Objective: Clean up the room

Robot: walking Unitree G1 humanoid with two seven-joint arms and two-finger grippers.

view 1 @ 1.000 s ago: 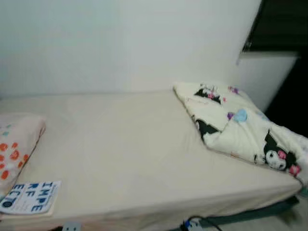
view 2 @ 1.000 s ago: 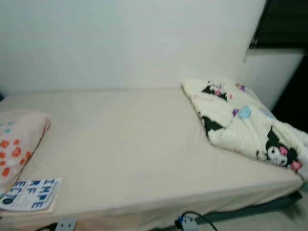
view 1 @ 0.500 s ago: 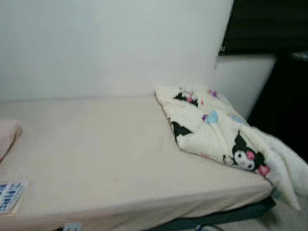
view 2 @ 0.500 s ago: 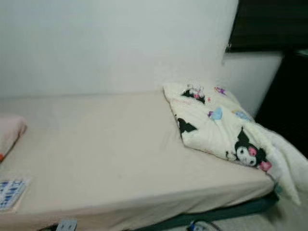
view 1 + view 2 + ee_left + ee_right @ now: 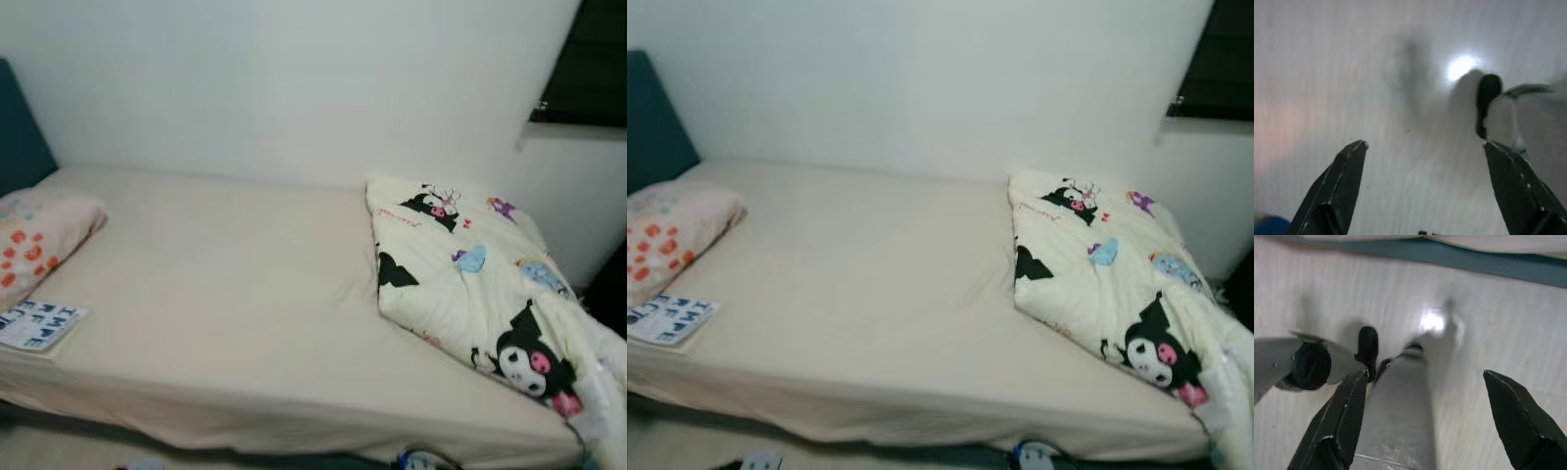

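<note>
A bed (image 5: 225,294) with a cream sheet fills the scene ahead. A folded cream blanket (image 5: 470,284) with black cartoon figures lies at its right end and droops over the corner. At the left end rests a pillow (image 5: 34,235) with orange spots, and a thin booklet (image 5: 39,325) with blue letters lies by it near the front edge. My left gripper (image 5: 1422,191) hangs open over the pale floor. My right gripper (image 5: 1422,423) is open too, above the floor beside the robot's leg.
A white wall (image 5: 294,88) runs behind the bed. A dark teal headboard (image 5: 20,142) stands at the far left, and a dark window (image 5: 588,69) at the upper right. The small plug-like items (image 5: 1038,455) at the bottom of the view are parts of my own arms.
The camera has swung back to the left and tilted, so the pillow, the booklet and the headboard are in view again. Nothing on the bed has moved.
</note>
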